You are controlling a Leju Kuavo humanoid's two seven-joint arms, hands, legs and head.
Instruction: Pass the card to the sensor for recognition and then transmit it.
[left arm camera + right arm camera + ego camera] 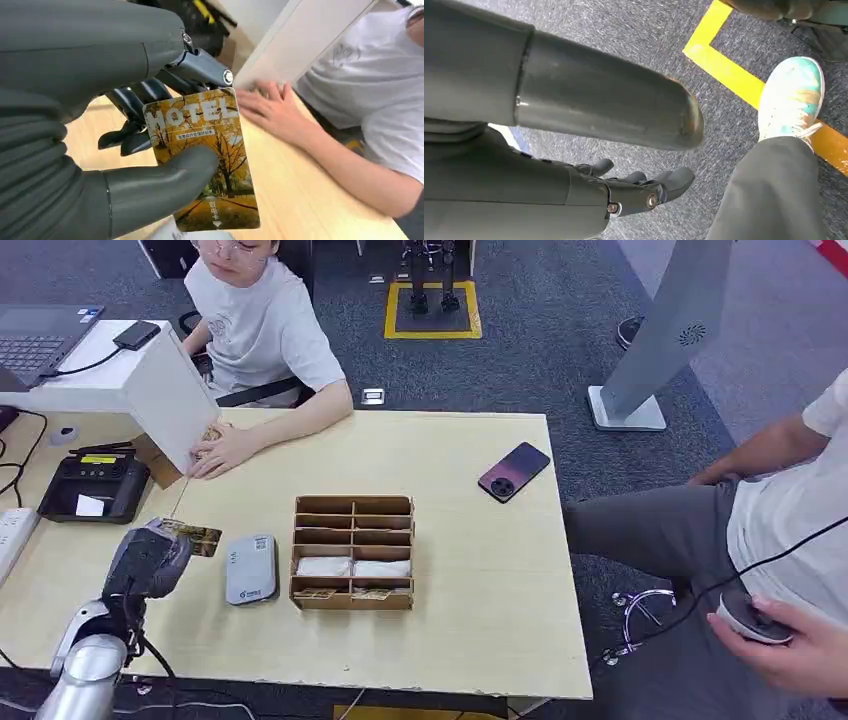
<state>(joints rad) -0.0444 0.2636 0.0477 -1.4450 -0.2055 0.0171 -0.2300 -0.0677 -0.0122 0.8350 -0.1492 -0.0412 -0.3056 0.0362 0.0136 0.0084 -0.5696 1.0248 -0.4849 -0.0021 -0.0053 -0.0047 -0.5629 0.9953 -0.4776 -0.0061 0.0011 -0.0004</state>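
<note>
Left hand (150, 560) pinches the hotel key card (202, 155) between thumb and fingers, above the tabletop (480, 570), at nine o'clock from the grey card reader (251, 568). Judging by that, pickup is done; scanning and handover to the seated person (262, 330) remain. Right hand (644, 192) hangs empty over carpet, fingers loosely apart.

Bare tabletop (470, 570) right of the divided box (353, 552), open for passing. Left of the box, just beside it, a grey card reader (251, 569) lying flat; left hand (148, 560) with card (197, 537) just beyond that. Farther back-left from the box, a person's hand (222, 452) resting on the table against a white stand (150, 380). Behind-right of the box, a phone (514, 471).
</note>
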